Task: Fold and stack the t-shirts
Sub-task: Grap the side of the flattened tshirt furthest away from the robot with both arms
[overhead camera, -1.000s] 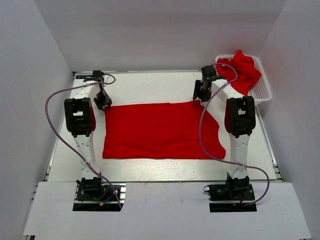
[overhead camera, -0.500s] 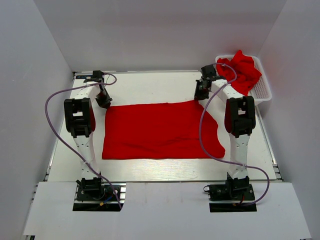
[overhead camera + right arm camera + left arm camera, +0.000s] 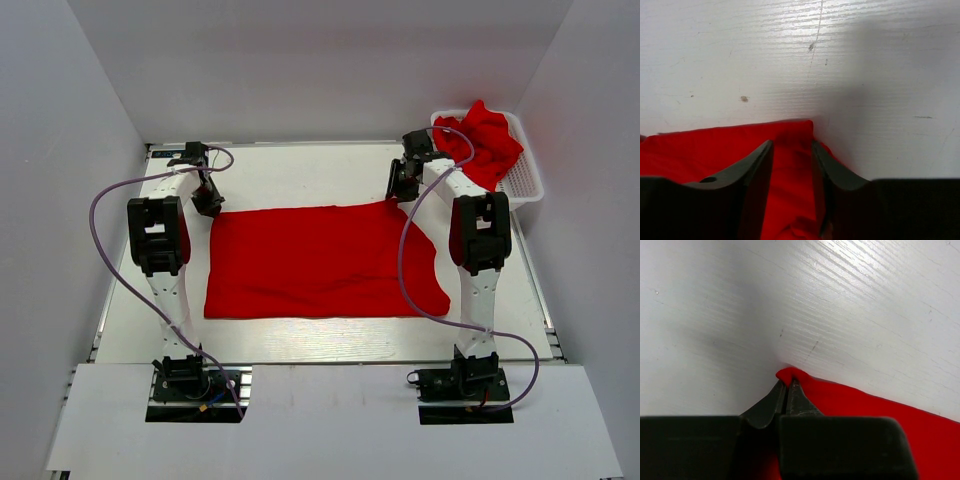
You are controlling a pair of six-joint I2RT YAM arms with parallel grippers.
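Note:
A bright red t-shirt (image 3: 320, 262) lies spread flat across the middle of the table. My left gripper (image 3: 209, 201) sits at its far left corner and is shut, pinching that corner of the shirt (image 3: 790, 374) between its tips (image 3: 786, 386). My right gripper (image 3: 403, 184) sits at the far right corner, open, its two fingers (image 3: 760, 160) standing either side of the corner cloth (image 3: 790, 150). More red t-shirts (image 3: 488, 140) are bundled in the basket at the far right.
A white plastic mesh basket (image 3: 525, 175) stands at the table's far right corner. White walls enclose the table on the left, back and right. Purple cables loop from both arms over the table's sides.
Both grippers have stayed in place at the shirt's far corners. The shirt's near right corner looks much the same.

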